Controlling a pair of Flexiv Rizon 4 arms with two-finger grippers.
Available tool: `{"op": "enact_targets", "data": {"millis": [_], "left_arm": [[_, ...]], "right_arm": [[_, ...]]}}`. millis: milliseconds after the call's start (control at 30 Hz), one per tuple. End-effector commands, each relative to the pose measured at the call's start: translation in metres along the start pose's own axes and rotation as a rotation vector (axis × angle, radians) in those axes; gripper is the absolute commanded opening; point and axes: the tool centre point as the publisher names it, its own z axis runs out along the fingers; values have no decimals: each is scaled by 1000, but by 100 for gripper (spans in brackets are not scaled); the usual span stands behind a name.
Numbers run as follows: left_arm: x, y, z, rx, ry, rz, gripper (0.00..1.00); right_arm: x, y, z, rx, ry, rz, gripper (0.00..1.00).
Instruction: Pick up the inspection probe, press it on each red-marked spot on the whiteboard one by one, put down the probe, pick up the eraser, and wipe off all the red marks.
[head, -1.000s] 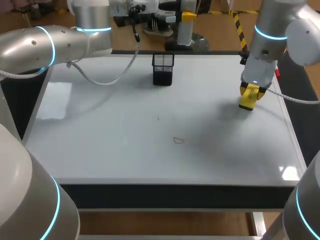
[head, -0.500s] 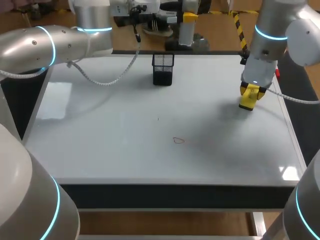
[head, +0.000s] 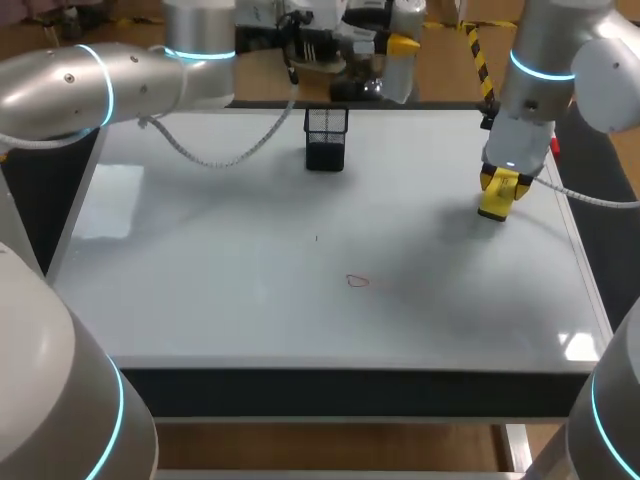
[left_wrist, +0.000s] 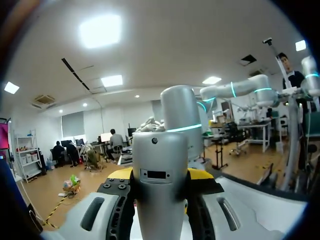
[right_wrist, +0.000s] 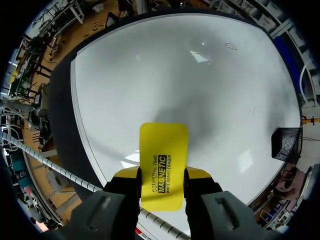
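Beyond the far edge of the board (head: 200, 280), the left claw (left_wrist: 160, 176) pinches the probe (left_wrist: 160, 200) from both sides, its yellow tips showing just behind the silver body. The probe's long axis runs across the fingers, its end aimed down rather than out at the room.

Near the board's right edge, the right claw (right_wrist: 162, 175) is clamped on the yellow eraser (right_wrist: 163, 145). The eraser's long axis follows the fingers, and its free end points down at the white surface; I cannot tell whether it touches. One red mark (head: 357, 281) sits near the middle of the board, well apart from the eraser. A black mesh holder (head: 326, 138) stands by the far edge.

Compared with a second ago, the left arm has swung to the right along the far edge, carrying the probe from just right of the holder to farther right. The right arm, eraser and red mark have not shifted.
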Motion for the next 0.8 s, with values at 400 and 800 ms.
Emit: {"op": "enact_targets", "data": {"millis": [400,800], "left_arm": [[99,-10,18,15,75,-66,0],[168,-1,36,41,117,-95,0]], "right_arm": [[1,0,-1,1,2,-2,0],[1,0,-1,1,2,-2,0]]}}
